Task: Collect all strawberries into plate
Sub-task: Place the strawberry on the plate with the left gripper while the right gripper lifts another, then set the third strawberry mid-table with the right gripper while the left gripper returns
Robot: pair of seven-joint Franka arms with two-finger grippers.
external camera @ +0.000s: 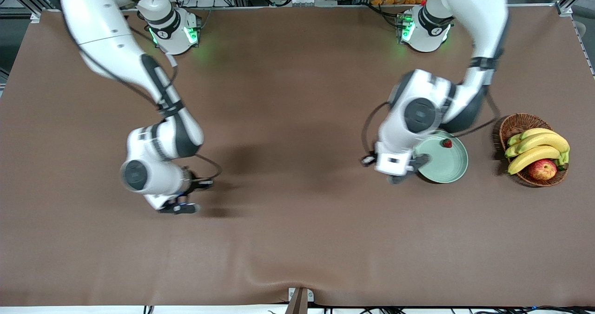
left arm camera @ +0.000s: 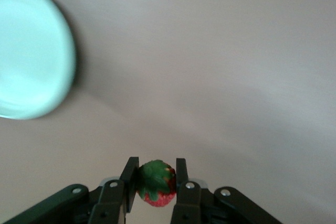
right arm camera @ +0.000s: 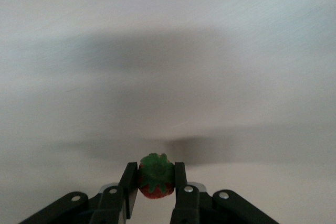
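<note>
The pale mint-green plate [external camera: 447, 166] lies toward the left arm's end of the table, with one strawberry [external camera: 447, 143] on it near the rim. My left gripper [external camera: 400, 173] hangs over the table just beside the plate's rim and is shut on a second strawberry [left arm camera: 157, 186]. The plate also shows in the left wrist view [left arm camera: 31, 51], off to one side of the gripper [left arm camera: 156, 164]. My right gripper [external camera: 182, 207] is over bare tablecloth toward the right arm's end. It is shut on a third strawberry [right arm camera: 156, 180], green cap up between its fingers [right arm camera: 180, 174].
A brown wicker basket [external camera: 515, 121] with bananas [external camera: 539, 147] and a red-yellow apple [external camera: 542, 170] stands beside the plate, at the left arm's end of the table. The table is covered by a brown cloth [external camera: 297, 118].
</note>
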